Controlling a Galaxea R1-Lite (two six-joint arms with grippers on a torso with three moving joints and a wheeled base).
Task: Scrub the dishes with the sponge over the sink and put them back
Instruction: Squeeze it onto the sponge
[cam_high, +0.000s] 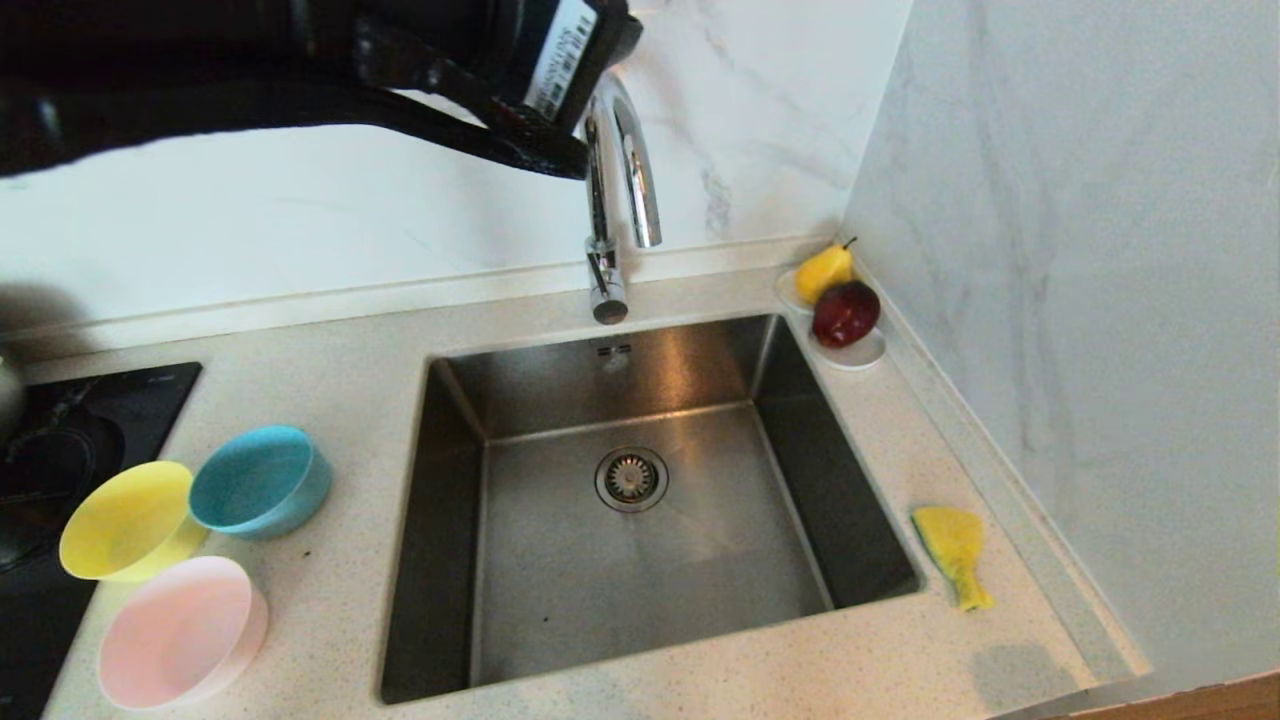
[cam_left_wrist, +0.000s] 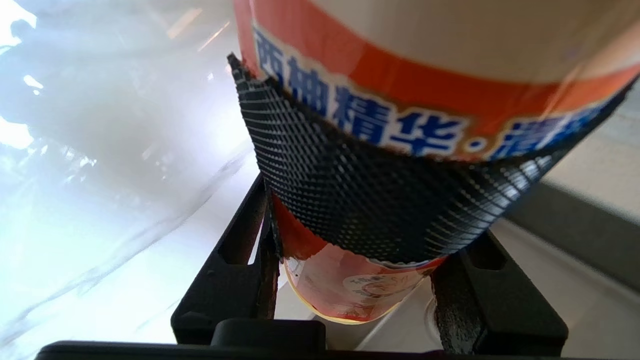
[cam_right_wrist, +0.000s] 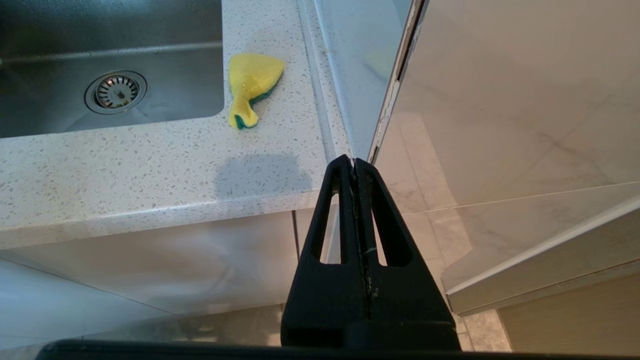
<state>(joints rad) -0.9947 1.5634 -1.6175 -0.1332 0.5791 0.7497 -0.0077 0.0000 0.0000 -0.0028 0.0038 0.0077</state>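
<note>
Three dishes sit on the counter left of the sink: a yellow bowl, a light blue bowl and a pale pink bowl. The yellow sponge with its green layer lies on the counter right of the sink, also shown in the right wrist view. My left gripper is shut on an orange-labelled bottle wrapped in a black mesh band. The left arm reaches across high up, by the top of the tap. My right gripper is shut and empty, hanging off the counter's front right corner.
The chrome gooseneck tap stands behind the sink, just under my left arm. A white saucer with a yellow pear and a red apple sits in the back right corner. A black hob lies at the far left. A marble wall borders the right.
</note>
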